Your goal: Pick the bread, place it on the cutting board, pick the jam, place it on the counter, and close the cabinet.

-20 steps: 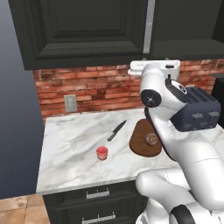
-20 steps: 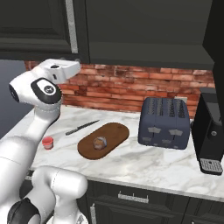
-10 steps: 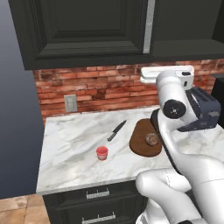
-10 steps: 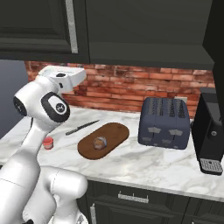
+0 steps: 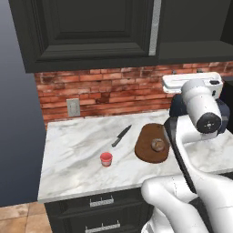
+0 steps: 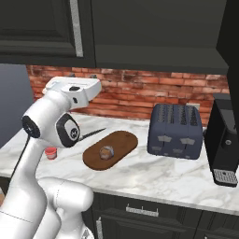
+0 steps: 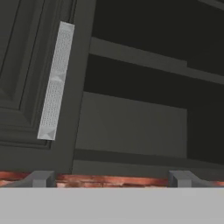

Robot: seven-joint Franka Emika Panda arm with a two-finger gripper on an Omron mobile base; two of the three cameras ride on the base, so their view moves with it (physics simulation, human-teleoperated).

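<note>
Resting on the cutting board [image 5: 151, 144], the bread [image 5: 158, 144] sits near the board's middle. The jam [image 5: 106, 159] stands upright on the counter [image 5: 77, 150], well apart from the board to its left in the left base view. A knife [image 5: 121, 135] lies on the counter between jar and board, closer to the brick wall. The gripper [image 7: 112, 178] points up at the cabinet [image 7: 131, 127]; its fingertips [image 7: 40, 178] stand wide apart and hold nothing. In the hand view, one door with a silver handle [image 7: 55, 83] sits beside an open compartment showing dark shelves. A toaster [image 6: 176, 130] stands right of the board.
</note>
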